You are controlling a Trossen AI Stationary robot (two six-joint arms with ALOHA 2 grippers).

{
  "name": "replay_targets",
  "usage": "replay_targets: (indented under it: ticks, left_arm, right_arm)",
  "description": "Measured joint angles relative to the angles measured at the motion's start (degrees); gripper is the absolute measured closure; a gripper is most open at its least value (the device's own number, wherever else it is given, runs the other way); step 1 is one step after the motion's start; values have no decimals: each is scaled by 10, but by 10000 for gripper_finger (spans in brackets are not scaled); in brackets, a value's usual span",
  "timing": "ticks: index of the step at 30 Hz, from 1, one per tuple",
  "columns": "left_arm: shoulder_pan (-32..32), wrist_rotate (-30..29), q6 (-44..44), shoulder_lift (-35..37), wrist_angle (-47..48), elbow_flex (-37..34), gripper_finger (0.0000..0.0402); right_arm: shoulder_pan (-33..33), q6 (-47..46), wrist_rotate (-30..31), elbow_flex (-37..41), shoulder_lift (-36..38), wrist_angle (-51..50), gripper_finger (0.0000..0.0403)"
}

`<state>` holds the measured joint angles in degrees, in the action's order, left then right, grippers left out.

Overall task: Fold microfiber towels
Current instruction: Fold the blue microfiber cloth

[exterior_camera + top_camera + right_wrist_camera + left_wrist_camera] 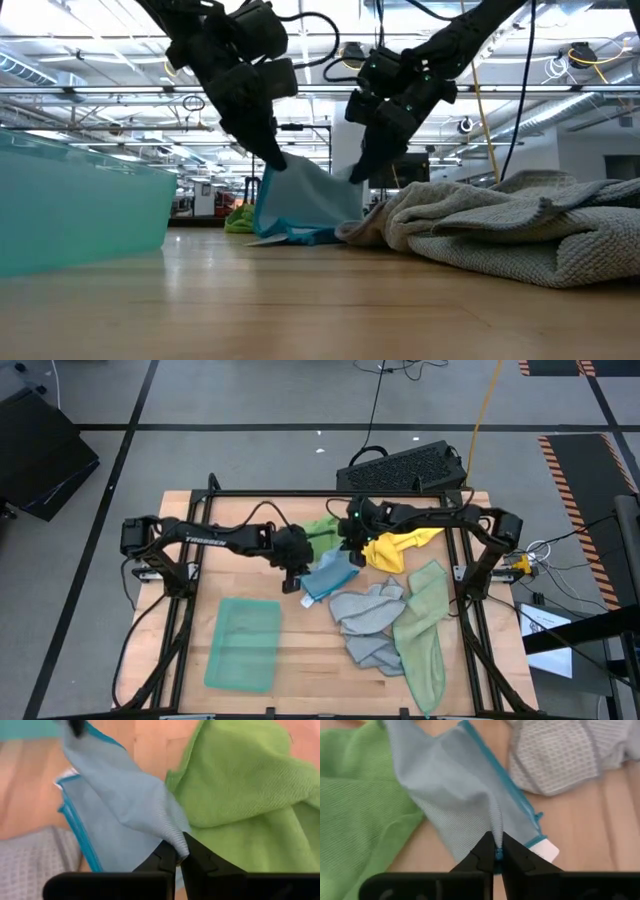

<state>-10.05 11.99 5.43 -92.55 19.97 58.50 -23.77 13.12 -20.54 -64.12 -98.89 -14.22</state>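
Light blue towel: mid-counter, lifted at two edges and sagging between them. Left claw pinched tight on one teal-trimmed edge; right claw pinched tight on the opposite edge. Bright green towel just behind it. Yellow towel, grey towel and sage towel heaped alongside. Teal plastic bin on the wooden counter, well apart.

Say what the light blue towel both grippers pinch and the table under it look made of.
Light blue towel: thin soft cloth, likely microfiber, with a fine ribbed weave and teal stitched edge. Table: pale wood, seemingly smooth, with plank seams and grain showing.
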Motion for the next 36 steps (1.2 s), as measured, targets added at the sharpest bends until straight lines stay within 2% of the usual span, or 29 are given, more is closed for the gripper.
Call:
replay_targets:
  ticks: [2,6,10,16,21,27,31,34,36]
  left_arm:
    - [10,0,-9,0,-3,0,388]
    - [23,-1,-35,0,-13,0,393]
    - [35,-3,-42,-1,-34,0,381]
    - [46,-12,-45,-42,-57,-7,395]
    - [46,-26,-60,-56,-54,-7,376]
    - [47,-34,-73,-56,-68,-7,370]
    - [47,-35,-64,-56,-93,-7,335]
    - [47,-26,-85,-56,-106,-7,285]
    - [47,1,-109,-56,-92,-1,248]
  right_arm:
    - [9,1,26,0,0,-19,398]
    - [15,0,37,0,0,-58,397]
    - [19,0,21,0,0,-82,392]
    - [21,-4,10,19,0,-65,391]
    - [23,-12,-8,42,0,-58,385]
    - [26,-35,-20,60,0,-55,349]
    - [26,-52,-21,61,2,-55,303]
    - [26,-73,-22,61,10,-60,267]
    - [25,-90,-22,61,19,-77,247]
